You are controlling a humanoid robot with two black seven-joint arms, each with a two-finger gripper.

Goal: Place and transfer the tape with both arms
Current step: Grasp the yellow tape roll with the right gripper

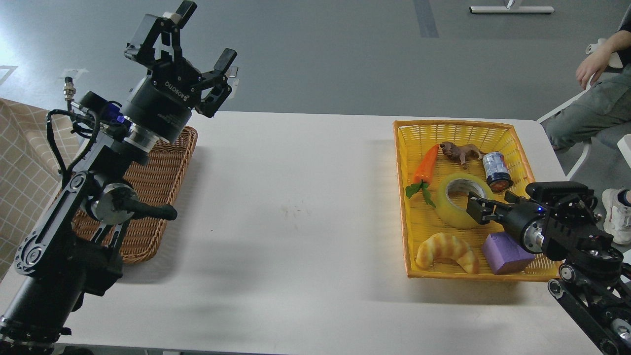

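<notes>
Right gripper [477, 207] at the tape [460, 199], fingertips reaching over the near rim toward the grey-white core; fingers seen dark and end-on, so open or closed cannot be told, nor whether contact is made. Tape lying tilted in the yellow basket [512, 129], directly ahead of the fingertips; carrot [427, 163] beyond and to the left of them, toy animal [461, 152] and small can [496, 171] further beyond, purple block [503, 252] just under the wrist, croissant [447, 251] nearer and to the left. Left gripper [199, 52] raised high, fingers spread wide, empty, above the far edge of the brown wicker basket [162, 197], well apart from the tape. Risks, as judged: glossy tilted roll likely to slip or roll off a rim pinch; crowded basket, so wrist may shove the purple block or can; light basket may drag along with a lift; handover across the wide gap may drop the roll if release comes early. White table [296, 222], matte, faint smudge at centre, bare between the baskets. Grey floor beyond; seated person [591, 98] at far right; checked cloth [19, 162] at left.
</notes>
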